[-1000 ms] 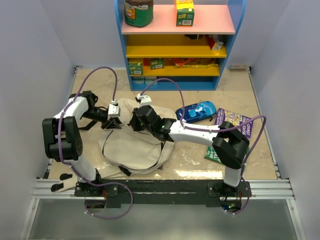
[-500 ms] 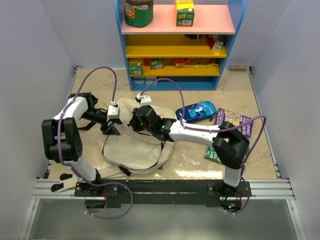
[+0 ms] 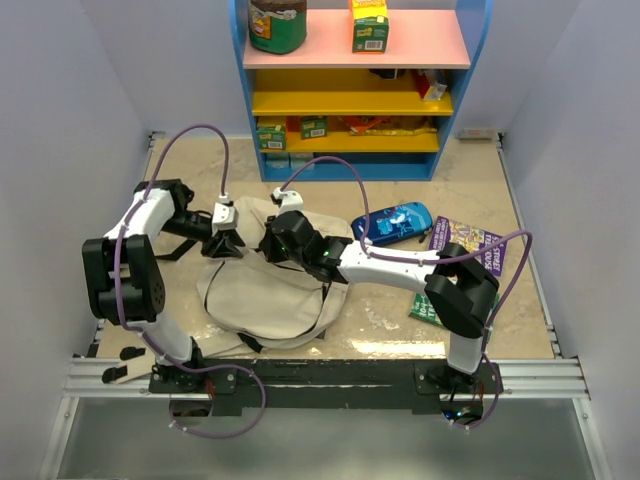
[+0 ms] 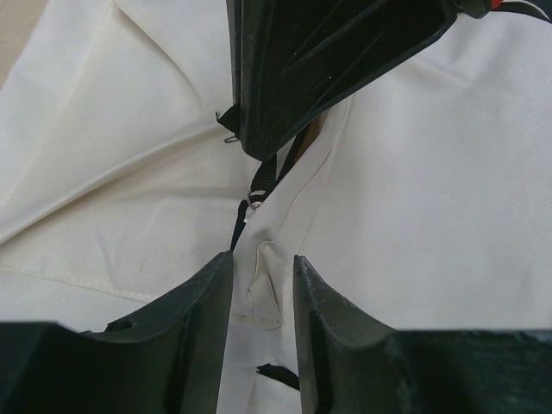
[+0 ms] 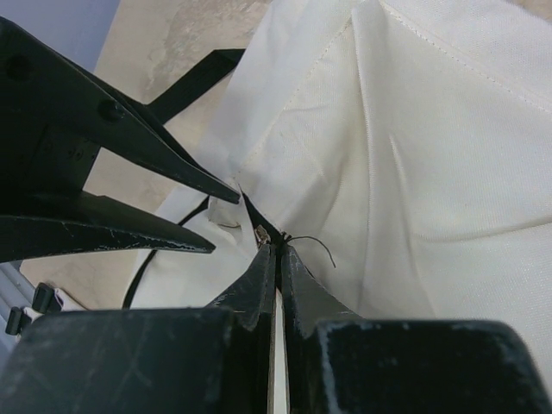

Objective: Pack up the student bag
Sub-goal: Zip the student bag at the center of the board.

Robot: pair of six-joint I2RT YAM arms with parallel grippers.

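Observation:
The student bag (image 3: 262,292), beige canvas with black straps, lies flat on the table between the arms. My right gripper (image 3: 266,243) is at the bag's opening. In the right wrist view, it (image 5: 278,248) is shut on the black zipper pull beside a small metal piece (image 5: 259,235). My left gripper (image 3: 232,244) is just to its left. In the left wrist view, it (image 4: 263,267) has its jaws narrowly apart around a raised fold of bag fabric (image 4: 259,285), with the right gripper's fingers (image 4: 259,129) just above.
A blue pencil case (image 3: 392,222) lies right of the bag. A purple book (image 3: 468,246) and a green book (image 3: 424,306) lie at the right. A blue shelf unit (image 3: 350,90) with groceries stands at the back. Purple cables loop over both arms.
My left gripper dipped toward the near side half a second ago and has come back up beside the right gripper. The right arm and the bag have hardly moved.

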